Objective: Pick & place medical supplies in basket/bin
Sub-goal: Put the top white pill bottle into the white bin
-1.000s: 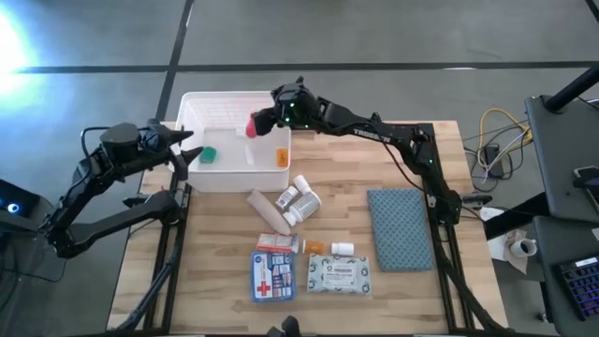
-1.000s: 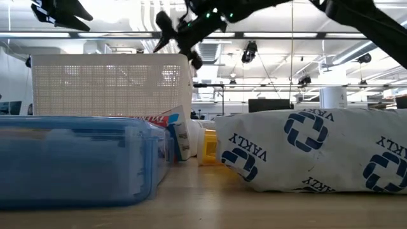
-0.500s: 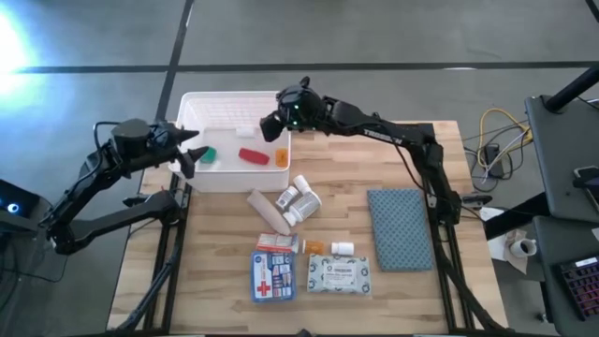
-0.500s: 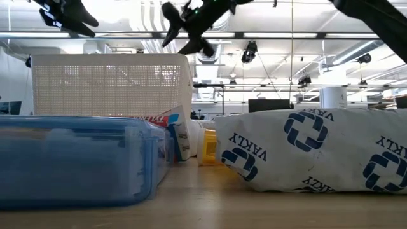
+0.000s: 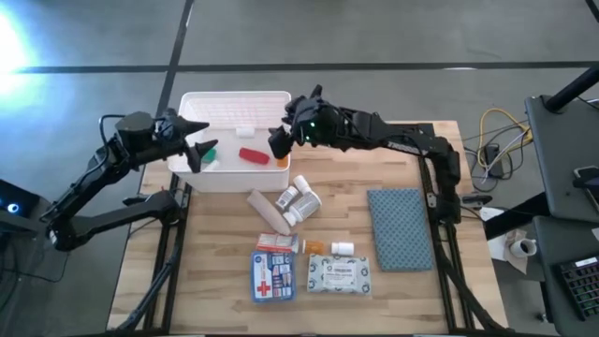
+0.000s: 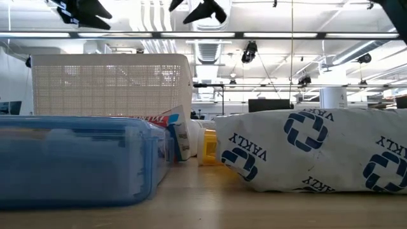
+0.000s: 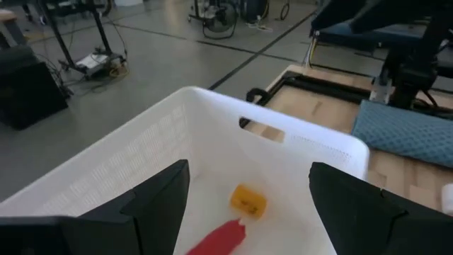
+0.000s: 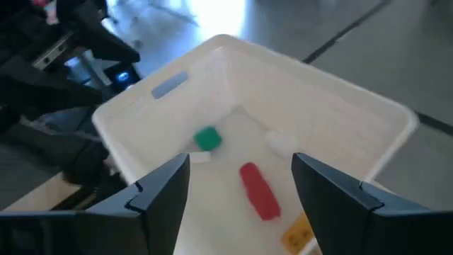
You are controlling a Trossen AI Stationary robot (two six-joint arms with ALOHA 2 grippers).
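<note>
Supplies lie in two groups: some already in the white bin (image 5: 234,103), which stands at the far left corner of the worktop (image 5: 412,290), the rest on the bare wood nearer the front. Inside the bin are a red tube (image 5: 253,156), a green piece (image 8: 207,137) near its left wall, and an orange bit (image 7: 248,200) close to the right wall. Just in front of the bin, a tan roll (image 5: 266,212) lies slanted, with white pill bottles (image 5: 298,200) touching its right side. Nearer the front edge sit a blue-white first-aid pouch (image 5: 272,277) and a white wipes pack (image 5: 339,275) side by side, with a small orange-and-white bottle (image 5: 318,246) just behind them. A blue-grey cloth pad (image 5: 401,227) lies apart toward the right edge. The left gripper (image 5: 198,150) hangs over the bin's left rim, its jaws spread wide and empty, pointing in over the bin. The right gripper (image 5: 279,140) hangs above the bin's right rim, its jaws parted with nothing between them; its wrist view looks down past both fingers onto the red tube and green piece on the bin floor. Seen from the low view, both grippers sit high above the bin's slotted wall.
</note>
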